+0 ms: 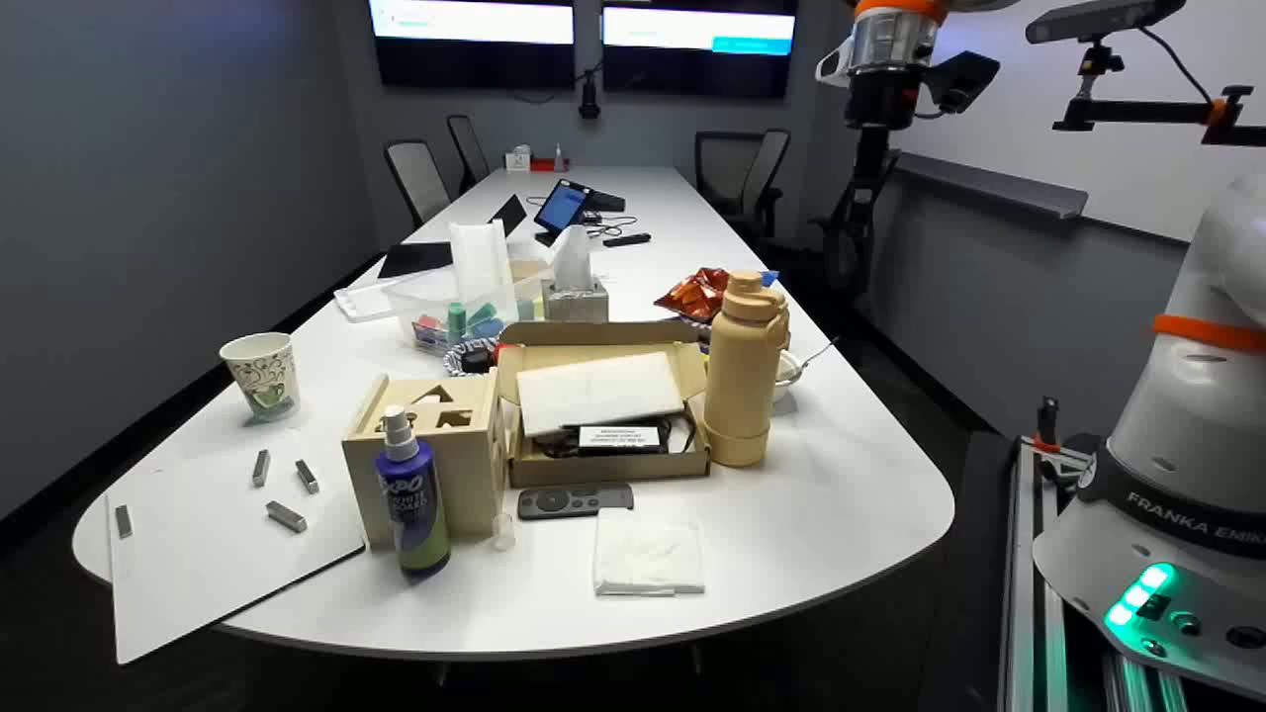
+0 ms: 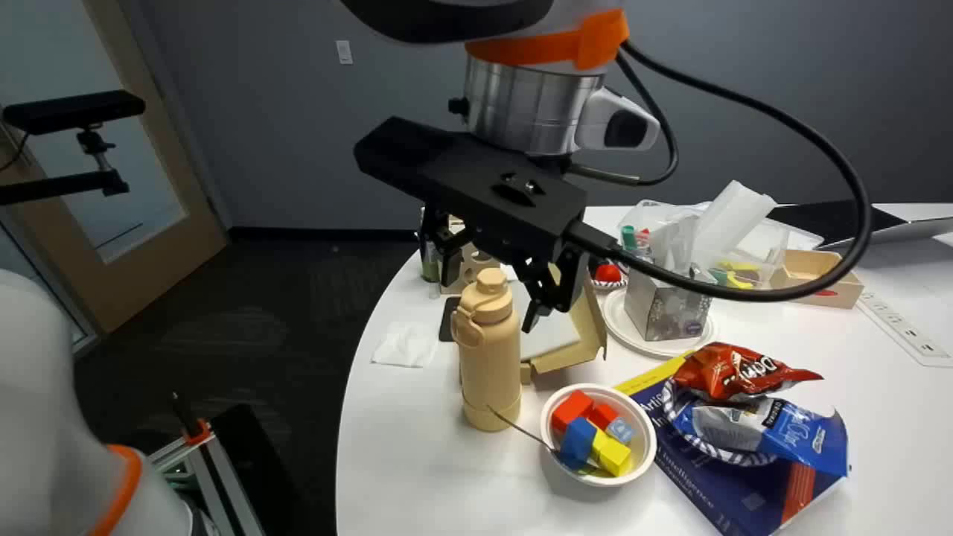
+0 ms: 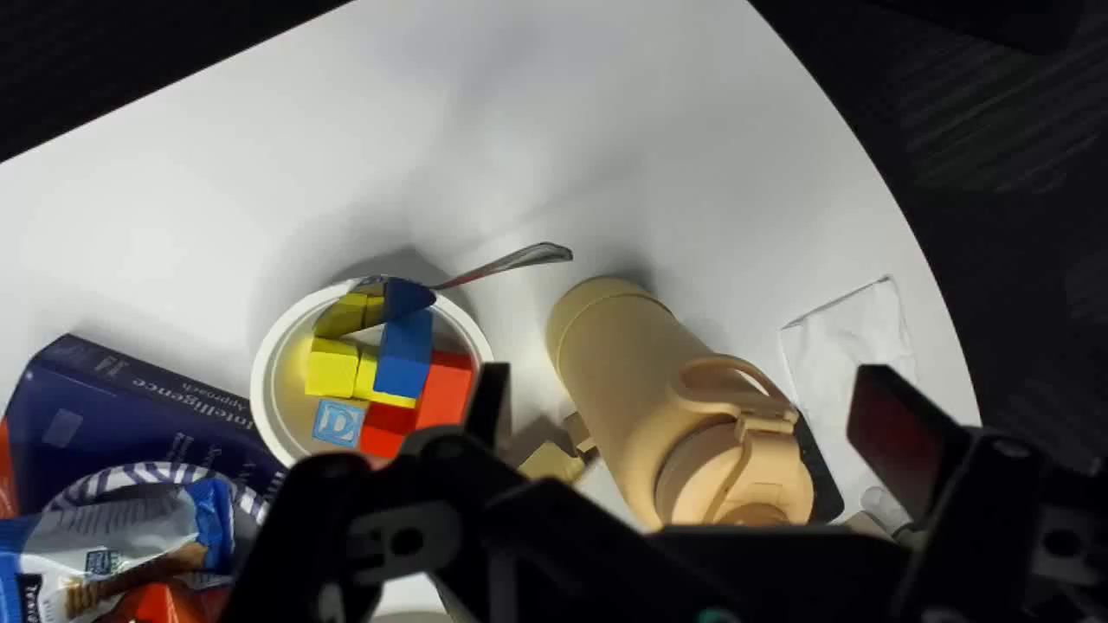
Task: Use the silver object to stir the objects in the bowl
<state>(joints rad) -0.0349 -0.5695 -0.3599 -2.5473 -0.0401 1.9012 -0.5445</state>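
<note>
Gripper (image 3: 692, 418) spread wide and empty, so I'd guess it's grab time: shift over and pinch the silver spoon (image 3: 502, 264) leaning out of the bowl (image 3: 290, 400) near the robot-side edge of the table (image 3: 485, 130).

Rounded edge (image 1: 514, 638): an exterior view looked lengthwise from beyond.
Straight edge (image 3: 195, 88): an exterior view faced the wall (image 2: 298, 126) from there.
Worktop (image 3: 485, 156): wrist view looked down, nearest.
Bowl (image 3: 262, 381): every view shared it.

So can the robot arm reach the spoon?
Probably yes: the gripper is open, and the spoon handle pokes past the bowl, uncovered from above. The bottle close by might get bumped.
</note>
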